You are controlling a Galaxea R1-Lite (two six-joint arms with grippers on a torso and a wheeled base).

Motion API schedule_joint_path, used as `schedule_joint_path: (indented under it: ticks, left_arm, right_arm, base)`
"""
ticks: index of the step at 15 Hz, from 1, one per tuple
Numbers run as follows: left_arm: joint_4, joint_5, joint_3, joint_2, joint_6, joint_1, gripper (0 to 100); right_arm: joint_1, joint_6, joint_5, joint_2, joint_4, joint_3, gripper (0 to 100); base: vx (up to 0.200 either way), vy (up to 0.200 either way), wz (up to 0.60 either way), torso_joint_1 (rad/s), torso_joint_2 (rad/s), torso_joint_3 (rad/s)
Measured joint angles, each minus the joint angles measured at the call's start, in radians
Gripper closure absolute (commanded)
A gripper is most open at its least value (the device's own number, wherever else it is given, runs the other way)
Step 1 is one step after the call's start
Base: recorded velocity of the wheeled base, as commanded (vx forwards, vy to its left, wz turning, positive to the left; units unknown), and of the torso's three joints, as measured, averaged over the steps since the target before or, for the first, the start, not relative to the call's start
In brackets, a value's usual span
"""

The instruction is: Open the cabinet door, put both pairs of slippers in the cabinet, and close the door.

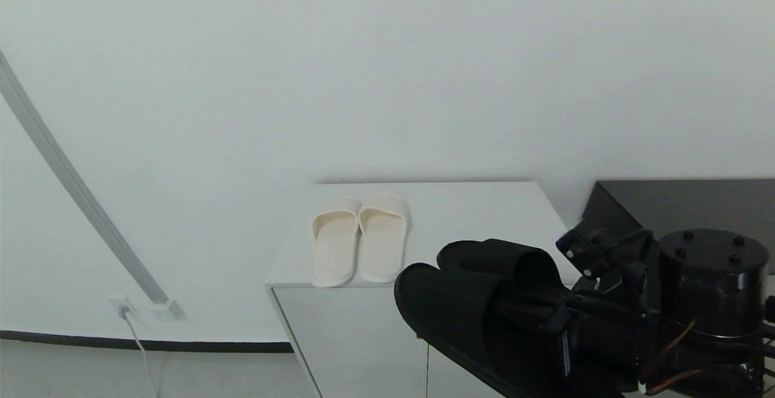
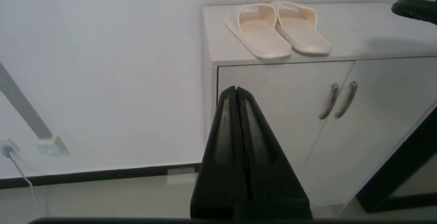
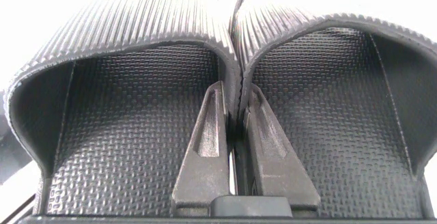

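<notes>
Pinching both black slippers (image 1: 478,301) with right gripper (image 3: 234,94), fingers clamped on the two inner side walls, pressed back to back. Makes sense: one grab carries the pair, toes away from the wrist. Holding them in the air at the near right of the cabinet (image 1: 472,210); cannot tell any contact with it.

Spotted cream slippers (image 1: 359,239) side by side, touching, on the cabinet top, left side, heels at the near edge. Easy pick from the front. Not yet in the cabinet.

Holding left gripper (image 2: 236,91) low, near and left of the cabinet front, fingers pressed together with nothing between them. Aimed roughly at the doors (image 2: 287,115), so probably staged for the opening.

Reading both doors as shut, with handles (image 2: 339,100) paired upright at the centre seam. Step one not done by the look of it, so nowhere to put slippers yet. Next, at a guess: spread left fingers, take the nearer handle, pull.

Worth watching the black pair hanging in front of the right-hand door, likely in its swing path. Suggest backing the right arm off or opening the left door only.
</notes>
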Motion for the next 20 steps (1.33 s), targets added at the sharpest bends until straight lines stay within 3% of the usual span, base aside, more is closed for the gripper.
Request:
schedule_joint_path:
  ticks: [20]
  left_arm:
    - [0.000,0.000,0.001,0.000,0.005,-0.001,100]
  right_arm:
    - [-0.009,-0.002,0.000,-0.006,-0.009,0.042,100]
  base:
    - [-0.010,0.000,0.00,0.000,0.00,0.000]
